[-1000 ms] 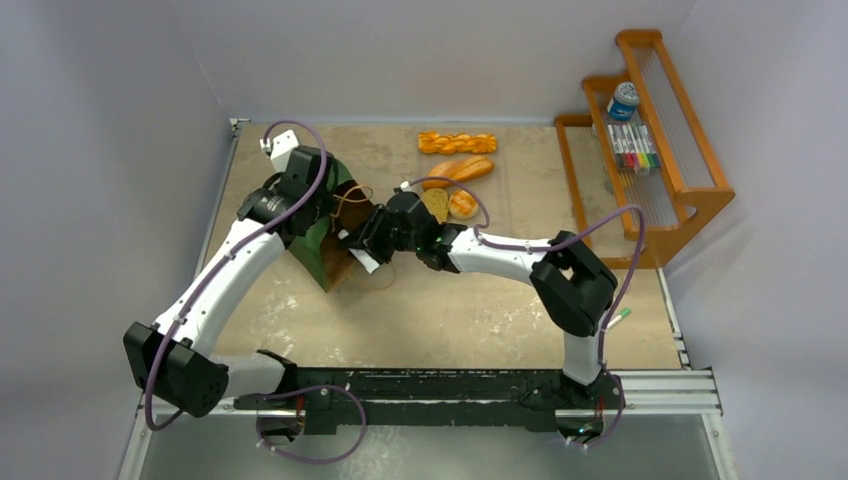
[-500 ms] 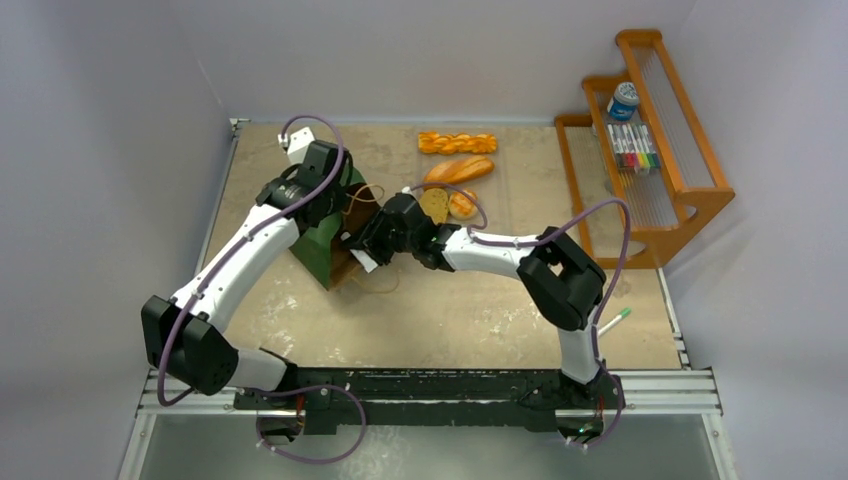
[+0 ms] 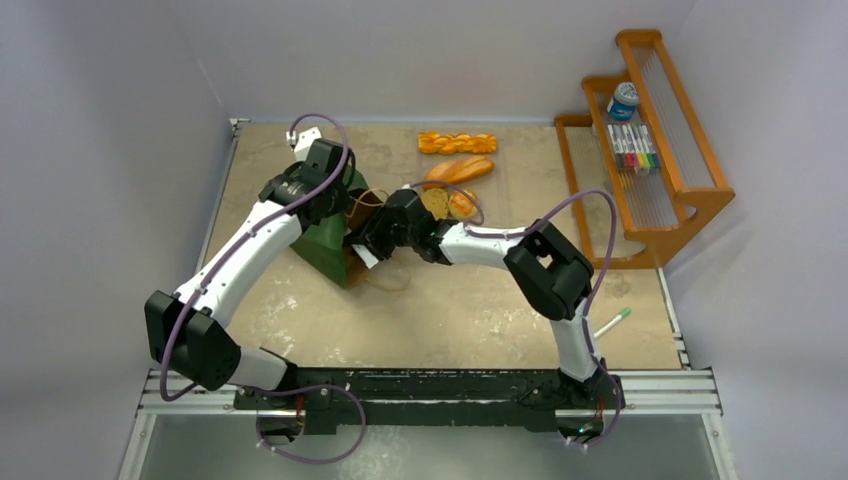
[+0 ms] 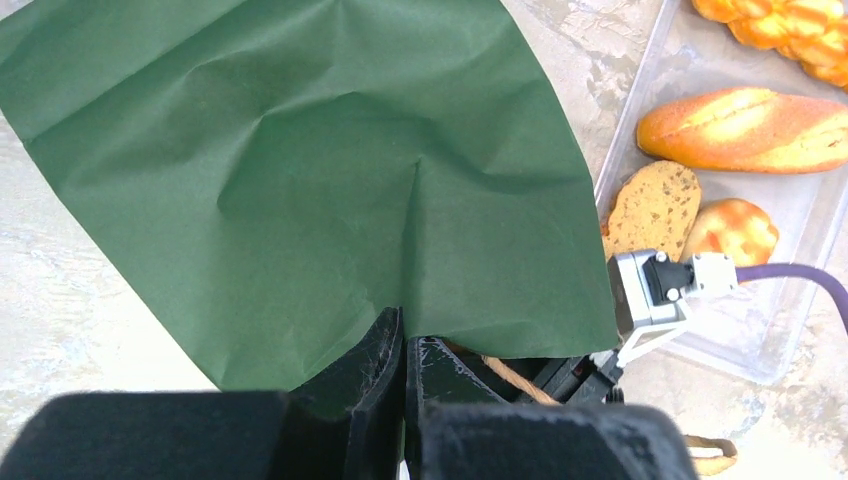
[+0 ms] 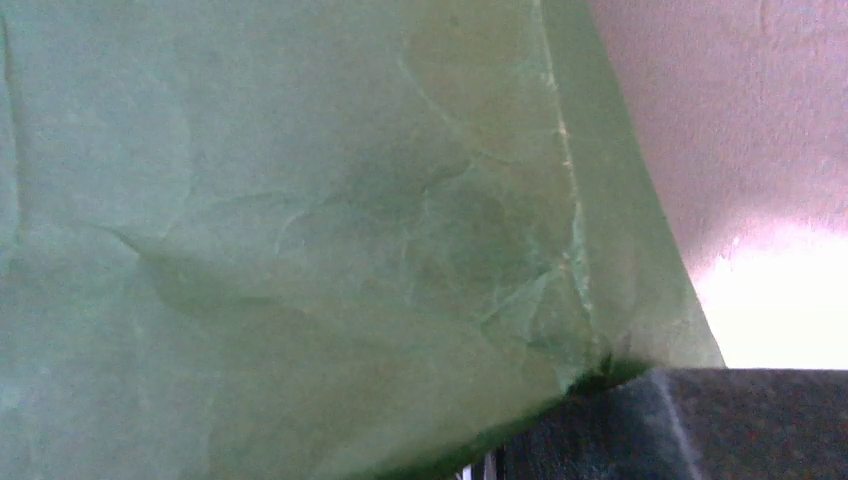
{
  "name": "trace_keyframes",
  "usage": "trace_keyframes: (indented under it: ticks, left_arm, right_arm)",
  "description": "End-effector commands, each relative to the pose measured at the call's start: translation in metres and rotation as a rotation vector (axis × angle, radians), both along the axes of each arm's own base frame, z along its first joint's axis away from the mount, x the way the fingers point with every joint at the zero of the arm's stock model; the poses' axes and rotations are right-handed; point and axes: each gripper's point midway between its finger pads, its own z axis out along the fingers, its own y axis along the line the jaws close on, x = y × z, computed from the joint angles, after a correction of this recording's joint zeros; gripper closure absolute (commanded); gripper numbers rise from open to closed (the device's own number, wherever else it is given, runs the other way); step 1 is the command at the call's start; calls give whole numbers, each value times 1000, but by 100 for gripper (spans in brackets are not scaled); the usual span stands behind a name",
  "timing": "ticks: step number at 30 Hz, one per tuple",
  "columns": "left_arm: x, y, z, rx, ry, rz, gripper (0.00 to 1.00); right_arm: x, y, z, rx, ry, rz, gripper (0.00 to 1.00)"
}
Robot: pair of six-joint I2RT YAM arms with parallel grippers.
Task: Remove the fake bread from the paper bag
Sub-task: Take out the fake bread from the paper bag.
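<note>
The dark green paper bag (image 3: pixel 330 240) lies on its side left of centre, and its creased wall (image 4: pixel 300 180) fills the left wrist view. My left gripper (image 4: pixel 403 345) is shut on the bag's edge. My right gripper (image 3: pixel 362 248) sits at the bag's mouth. Its view is filled with green paper, with one dark finger (image 5: pixel 690 420) low on the right, and how its jaws stand is hidden. Fake bread lies outside the bag in a clear tray (image 4: pixel 760 330): braided stick (image 3: pixel 457 142), oblong loaf (image 3: pixel 460 168), round slice (image 3: pixel 435 203), bun (image 3: pixel 462 203).
A wooden rack (image 3: pixel 680 190) stands along the right edge with markers (image 3: pixel 633 148) and a blue-and-white can (image 3: pixel 623 100). A green-tipped pen (image 3: pixel 612 322) lies near the right arm's base. A brown cord handle (image 3: pixel 385 280) loops onto the table below the bag's mouth.
My left arm has swung to the right with the bag's edge in its grip, and the bag has shifted right. The right arm's elbow has moved left, with its gripper staying at the bag's mouth.
</note>
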Motion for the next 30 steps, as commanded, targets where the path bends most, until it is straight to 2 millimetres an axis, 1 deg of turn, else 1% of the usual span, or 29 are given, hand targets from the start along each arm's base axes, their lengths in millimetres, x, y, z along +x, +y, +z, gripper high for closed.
trace_keyframes:
  ticks: [1, 2, 8, 14, 18, 26, 30]
  left_arm:
    - [-1, -7, 16, -5, -6, -59, 100]
    - [-3, -7, 16, 0, 1, -66, 100]
    - [-10, -5, 14, 28, 39, -98, 100]
    - [-11, -5, 11, 53, 73, -123, 100]
    - [-10, -4, 10, 81, 90, -132, 100]
    - [-7, -9, 6, 88, 122, -166, 100]
    - [-6, -13, 1, 83, 142, -184, 100]
  right_arm:
    - [15, 13, 31, 98, -70, 38, 59]
    - [15, 15, 29, 103, -70, 48, 59]
    - [17, 22, 32, 158, -104, 83, 58]
    - [17, 31, 25, 171, -142, 150, 57]
    - [16, 29, 18, 166, -162, 164, 58]
    - [27, 27, 15, 185, -247, 203, 56]
    - [29, 31, 16, 210, -271, 234, 55]
